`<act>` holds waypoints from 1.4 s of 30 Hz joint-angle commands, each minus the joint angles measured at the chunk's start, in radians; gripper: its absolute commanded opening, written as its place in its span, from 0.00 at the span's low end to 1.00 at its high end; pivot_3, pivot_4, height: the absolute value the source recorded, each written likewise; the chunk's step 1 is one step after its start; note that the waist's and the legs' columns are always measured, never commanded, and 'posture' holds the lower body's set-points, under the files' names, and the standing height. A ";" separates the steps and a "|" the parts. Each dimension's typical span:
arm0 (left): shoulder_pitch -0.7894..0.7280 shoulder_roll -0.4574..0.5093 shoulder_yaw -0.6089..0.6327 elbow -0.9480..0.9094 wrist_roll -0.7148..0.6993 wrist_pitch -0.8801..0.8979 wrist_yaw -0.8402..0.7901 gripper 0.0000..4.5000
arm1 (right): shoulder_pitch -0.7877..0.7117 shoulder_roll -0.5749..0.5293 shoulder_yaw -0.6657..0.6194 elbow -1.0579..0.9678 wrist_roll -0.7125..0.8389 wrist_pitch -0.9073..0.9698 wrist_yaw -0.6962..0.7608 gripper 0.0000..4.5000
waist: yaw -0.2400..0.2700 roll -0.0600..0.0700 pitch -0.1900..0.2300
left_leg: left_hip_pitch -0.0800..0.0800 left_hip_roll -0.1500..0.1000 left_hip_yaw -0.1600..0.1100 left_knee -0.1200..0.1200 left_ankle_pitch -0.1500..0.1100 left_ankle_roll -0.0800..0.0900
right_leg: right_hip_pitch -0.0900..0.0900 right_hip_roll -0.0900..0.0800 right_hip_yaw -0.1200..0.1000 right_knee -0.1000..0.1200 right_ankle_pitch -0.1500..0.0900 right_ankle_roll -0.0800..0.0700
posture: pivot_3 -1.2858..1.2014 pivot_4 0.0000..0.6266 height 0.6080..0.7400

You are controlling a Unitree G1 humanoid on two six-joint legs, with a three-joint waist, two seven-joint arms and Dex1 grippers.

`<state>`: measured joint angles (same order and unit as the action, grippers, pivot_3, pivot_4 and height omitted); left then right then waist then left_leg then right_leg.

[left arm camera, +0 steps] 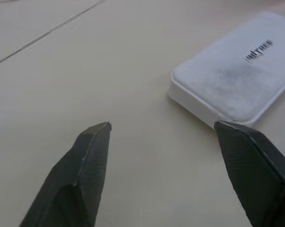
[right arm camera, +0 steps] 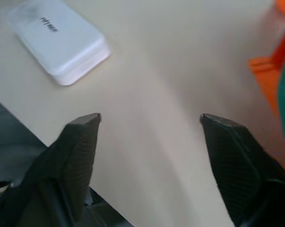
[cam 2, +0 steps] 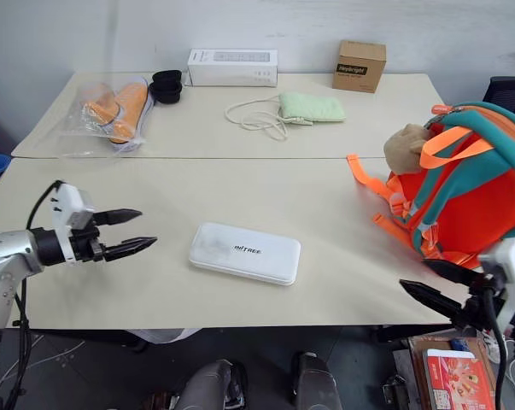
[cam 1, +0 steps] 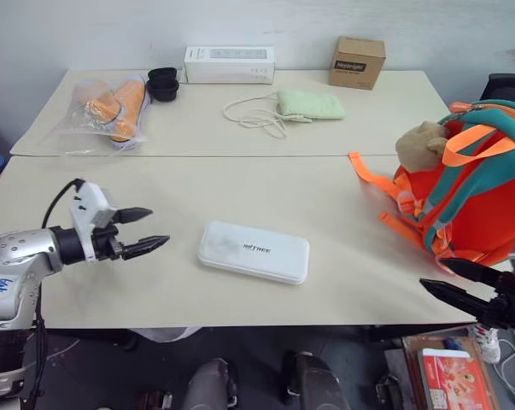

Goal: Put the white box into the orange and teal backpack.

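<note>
Flat on the table, white box (cam 1: 254,251) lies between both released tools, left (cam 1: 151,231) nearer.

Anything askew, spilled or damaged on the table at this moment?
Nothing stands out. The white box lies flat and intact on the table, slightly angled to its front edge. The orange and teal backpack sits at the table's right end, apparently upright, with nothing spilled.
</note>
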<state>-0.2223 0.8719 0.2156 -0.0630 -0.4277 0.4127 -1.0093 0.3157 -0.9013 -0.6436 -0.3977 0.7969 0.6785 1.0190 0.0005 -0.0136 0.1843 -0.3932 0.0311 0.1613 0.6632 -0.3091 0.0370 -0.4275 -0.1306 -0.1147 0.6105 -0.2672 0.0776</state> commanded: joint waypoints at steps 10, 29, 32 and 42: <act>-0.109 -0.083 -0.193 0.017 0.163 -0.090 0.049 0.00 | -0.439 -0.020 0.552 0.129 -0.229 -0.101 0.073 0.00 | -0.001 0.000 0.000 | -0.002 0.000 0.001 0.001 0.003 0.005 | -0.001 0.000 -0.001 0.000 0.000 0.000 | 0.52 0.24 1.00; -0.114 -0.184 -0.341 -0.097 0.242 0.011 0.098 0.00 | -0.699 0.154 0.782 0.327 -0.481 -0.177 0.002 0.00 | -0.002 0.000 0.000 | -0.003 -0.001 0.002 0.005 0.004 0.008 | -0.002 -0.001 -0.003 0.002 0.001 0.002 | 0.52 0.24 1.00; -0.096 -0.170 -0.321 -0.097 0.243 0.015 0.095 0.00 | -0.695 0.153 0.776 0.332 -0.498 -0.186 0.000 0.00 | -0.003 0.000 0.000 | -0.003 -0.001 0.001 0.005 0.005 0.007 | -0.002 0.000 -0.002 0.003 0.001 0.002 | 0.52 0.24 1.00; -0.092 -0.088 -0.121 -0.032 0.019 0.314 0.027 0.34 | -0.672 0.108 0.759 0.320 -0.514 -0.214 0.031 0.00 | -0.004 0.000 0.000 | -0.003 0.000 0.001 0.005 0.005 0.007 | -0.002 -0.001 -0.002 0.004 0.001 0.002 | 0.52 0.24 1.00</act>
<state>-0.3010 0.7715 0.0452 -0.0780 -0.3269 0.6540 -0.9509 -0.3570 -0.7780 0.1438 -0.0559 0.2854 0.4792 1.0411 -0.0040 -0.0137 0.1844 -0.3960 0.0307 0.1626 0.6679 -0.3042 0.0438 -0.4291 -0.1312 -0.1168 0.6142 -0.2661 0.0792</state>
